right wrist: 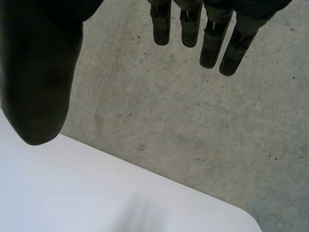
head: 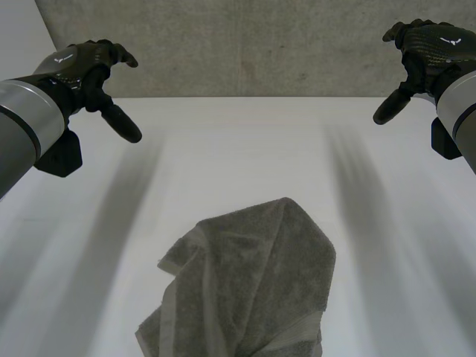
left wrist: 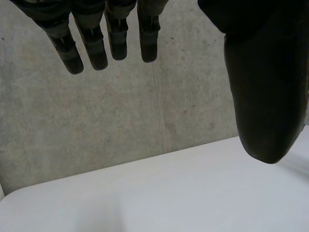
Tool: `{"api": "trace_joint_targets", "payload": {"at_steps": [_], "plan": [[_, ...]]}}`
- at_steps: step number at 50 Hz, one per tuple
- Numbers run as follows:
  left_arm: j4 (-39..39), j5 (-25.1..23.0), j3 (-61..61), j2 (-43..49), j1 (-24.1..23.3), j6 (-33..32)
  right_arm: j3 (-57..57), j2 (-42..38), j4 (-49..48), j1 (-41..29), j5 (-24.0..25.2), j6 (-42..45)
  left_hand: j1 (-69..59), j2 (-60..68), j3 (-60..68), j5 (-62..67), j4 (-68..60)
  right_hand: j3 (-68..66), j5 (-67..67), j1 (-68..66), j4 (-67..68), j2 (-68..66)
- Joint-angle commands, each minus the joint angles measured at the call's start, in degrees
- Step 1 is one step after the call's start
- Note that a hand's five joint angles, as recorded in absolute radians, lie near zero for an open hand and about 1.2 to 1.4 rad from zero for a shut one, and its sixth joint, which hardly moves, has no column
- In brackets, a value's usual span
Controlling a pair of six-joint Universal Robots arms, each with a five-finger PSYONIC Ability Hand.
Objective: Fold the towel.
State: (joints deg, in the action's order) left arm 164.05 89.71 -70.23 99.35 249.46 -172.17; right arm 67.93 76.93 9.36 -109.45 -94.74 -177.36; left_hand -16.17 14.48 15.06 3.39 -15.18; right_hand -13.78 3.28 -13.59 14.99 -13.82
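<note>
A grey towel (head: 249, 286) lies crumpled on the white table (head: 238, 156), near its front edge and about at the middle. My left hand (head: 93, 71) hangs high over the table's far left, fingers straight and empty. My right hand (head: 424, 52) mirrors it over the far right, also open and holding nothing. Both hands are well away from the towel. In the left wrist view the fingers (left wrist: 96, 43) and thumb (left wrist: 263, 96) are spread above the table's far edge. The right wrist view has its fingers (right wrist: 212, 41) and thumb (right wrist: 41, 82) spread the same way.
A grey concrete wall (head: 238, 44) lies beyond the table's far edge. The far edge of the table (left wrist: 145, 193) runs below both hands, with a rounded corner (right wrist: 246, 220) on the right side.
</note>
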Motion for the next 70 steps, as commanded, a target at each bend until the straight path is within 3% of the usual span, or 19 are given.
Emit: {"api": "trace_joint_targets", "payload": {"at_steps": [1, 26, 28, 29, 30, 31, 32, 33, 35, 36, 38, 46, 56, 62, 70], "plan": [[0.6, -0.1, 0.0, -0.6, 0.2, 0.0, 0.0, 0.0, 0.0, 0.0, 0.0, 0.0, 5.1, -3.4, -4.0, -2.3, 4.1, 3.8, -3.3, 3.6, -5.0, 3.8], [0.8, -0.4, -0.1, -0.5, 0.4, -0.4, 0.0, -0.2, 0.3, -0.7, 1.5, 0.3, 4.4, -2.8, -3.3, -1.7, 3.5, 3.8, -3.3, 3.6, -5.0, 3.8], [0.9, -0.6, -0.3, -0.4, 0.0, -0.5, 0.0, -0.4, 2.8, -0.8, 7.5, 3.7, 3.9, -2.3, -2.8, -1.2, 3.0, 3.8, -3.3, 3.6, -5.0, 3.8], [0.9, -0.6, -0.3, -0.4, 0.0, -0.5, 0.0, -0.4, 2.9, -0.8, 7.6, 3.7, 3.9, -2.3, -2.8, -1.2, 3.0, 3.8, -3.3, 3.6, -5.0, 3.8], [0.9, -1.6, -0.5, -0.3, -0.2, -1.6, 0.2, -0.8, 6.0, -0.9, 13.1, 7.7, 3.8, -2.1, -2.7, -1.0, 2.8, 3.8, -3.3, 3.6, -5.0, 3.8], [0.8, -4.1, -1.0, 0.0, -0.5, -3.8, 0.2, -0.8, 6.0, -0.9, 13.2, 7.7, 3.8, -2.1, -2.7, -1.0, 2.8, 3.8, -3.3, 3.6, -5.0, 3.8], [0.8, -4.1, -1.0, 0.0, -0.5, -3.9, 1.1, -1.9, 10.4, -0.9, 20.7, 14.3, 3.8, -2.1, -2.7, -1.0, 2.8, 3.8, -3.3, 3.6, -5.0, 3.8], [0.7, -7.2, -1.7, 0.3, -0.9, -7.2, 1.8, -3.2, 13.0, -0.9, 24.7, 17.8, 3.8, -2.1, -2.7, -1.0, 2.8, 3.8, -3.3, 3.6, -5.0, 3.8], [0.6, -10.1, -2.9, 1.0, -1.3, -11.1, 2.6, -4.3, 15.2, -0.9, 27.5, 21.5, 3.8, -2.1, -2.7, -1.0, 2.8, 3.8, -3.3, 3.6, -5.0, 3.8], [0.6, -10.1, -2.9, 1.0, -1.3, -11.2, 2.6, -4.3, 15.3, -0.9, 27.5, 21.5, 3.8, -2.1, -2.7, -1.0, 2.8, 3.8, -3.3, 3.6, -5.0, 3.8], [0.7, -13.7, -5.2, 4.9, -2.3, -19.7, 3.3, -5.4, 15.7, -1.5, 27.5, 23.1, 4.1, -2.4, -3.0, -1.3, 3.1, 3.8, -3.3, 3.6, -5.0, 3.8], [-0.7, -14.2, -6.6, 14.7, -7.3, -31.4, 5.4, -14.1, 7.2, -5.2, 25.7, 25.8, 4.3, -2.6, -3.2, -1.5, 3.3, 3.8, -3.3, 3.6, -5.0, 3.8], [-1.4, -14.9, -10.8, 19.7, -8.4, -39.0, 7.3, -22.8, -3.1, -5.2, 24.8, 27.9, 4.1, -2.4, -3.0, -1.3, 3.1, 3.8, -3.3, 3.6, -5.0, 3.8], [-1.4, -14.8, -15.0, 19.4, -10.3, -45.0, 8.3, -23.4, -6.1, -5.2, 24.1, 27.7, 4.3, -2.6, -3.2, -1.5, 3.3, 3.8, -3.3, 3.6, -5.0, 3.8], [-1.1, -14.7, -20.6, 17.1, -10.3, -46.9, 8.8, -23.6, -7.0, -5.0, 23.4, 28.0, 4.6, -2.9, -3.5, -1.8, 3.6, 3.8, -3.3, 3.6, -5.0, 3.8]]}}
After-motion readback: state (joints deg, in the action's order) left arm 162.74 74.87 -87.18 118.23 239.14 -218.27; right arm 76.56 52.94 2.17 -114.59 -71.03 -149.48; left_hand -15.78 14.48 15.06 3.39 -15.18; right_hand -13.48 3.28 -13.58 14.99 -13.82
